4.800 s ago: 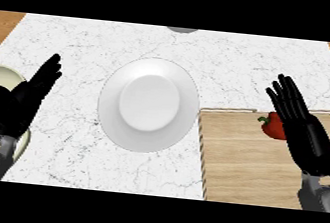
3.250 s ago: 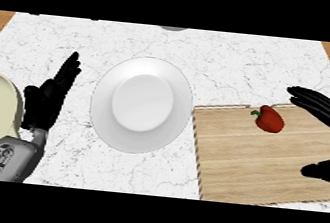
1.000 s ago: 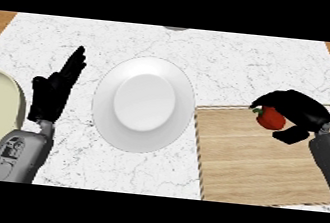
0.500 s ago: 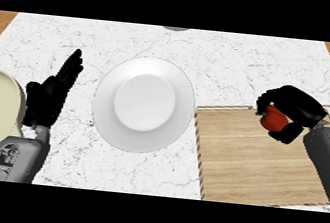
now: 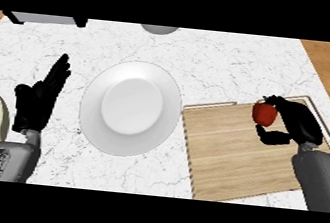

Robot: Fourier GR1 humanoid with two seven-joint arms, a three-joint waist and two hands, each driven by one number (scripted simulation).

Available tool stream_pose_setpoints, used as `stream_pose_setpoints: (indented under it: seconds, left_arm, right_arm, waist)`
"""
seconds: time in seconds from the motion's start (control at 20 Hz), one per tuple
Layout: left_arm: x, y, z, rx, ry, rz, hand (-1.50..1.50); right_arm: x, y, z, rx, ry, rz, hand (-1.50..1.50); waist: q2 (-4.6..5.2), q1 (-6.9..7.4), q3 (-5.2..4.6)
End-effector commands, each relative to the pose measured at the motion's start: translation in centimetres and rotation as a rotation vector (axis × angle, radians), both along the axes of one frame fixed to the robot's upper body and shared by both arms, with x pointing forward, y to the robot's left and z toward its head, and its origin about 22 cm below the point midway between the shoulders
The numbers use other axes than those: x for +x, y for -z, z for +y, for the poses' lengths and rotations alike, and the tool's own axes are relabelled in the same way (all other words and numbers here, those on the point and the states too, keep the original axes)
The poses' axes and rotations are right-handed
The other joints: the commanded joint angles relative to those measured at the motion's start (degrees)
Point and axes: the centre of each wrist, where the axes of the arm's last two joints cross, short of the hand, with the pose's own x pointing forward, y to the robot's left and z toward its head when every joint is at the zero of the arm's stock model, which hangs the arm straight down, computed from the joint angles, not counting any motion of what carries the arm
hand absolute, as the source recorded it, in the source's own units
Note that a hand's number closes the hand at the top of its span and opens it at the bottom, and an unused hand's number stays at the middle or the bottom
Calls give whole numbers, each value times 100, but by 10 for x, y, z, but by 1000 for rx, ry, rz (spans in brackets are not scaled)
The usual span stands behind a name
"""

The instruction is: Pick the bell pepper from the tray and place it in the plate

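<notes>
Right hand [image 5: 294, 127] curled round red bell pepper [image 5: 263, 113] over wooden tray [image 5: 246, 151]; white round plate [image 5: 131, 108] unfilled; transfer left. Left hand [image 5: 39, 99] open, resting.

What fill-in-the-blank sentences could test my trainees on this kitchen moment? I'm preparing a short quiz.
1. The right hand is curled round the red ____.
2. The bell pepper is above the wooden ____.
3. The white plate holds ____.
4. The left hand rests open to the plate's ____.

Missing words: bell pepper; tray; nothing; left

Bare marble counter [image 5: 224, 69] between tray [image 5: 245, 156] and plate [image 5: 129, 108], nothing between
</notes>
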Motion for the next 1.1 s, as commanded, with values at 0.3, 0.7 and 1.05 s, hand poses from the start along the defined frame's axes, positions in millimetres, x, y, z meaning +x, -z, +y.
stream_pose_setpoints:
  seconds: [0.3,0.7,1.05]
  left_arm:
    - [-5,-1,0,-10,15,-7,0]
    - [2,-12,-9,-8,60,-19,0]
    - [2,-3,-26,-4,87,-37,0]
  right_arm:
    - [-58,-58,94,139,193,-401,150]
    - [-102,-126,193,232,55,-453,150]
    - [-67,-121,261,301,73,-347,150]
  waist:
    - [71,70,68]
    - [194,432,86]
    - [229,548,89]
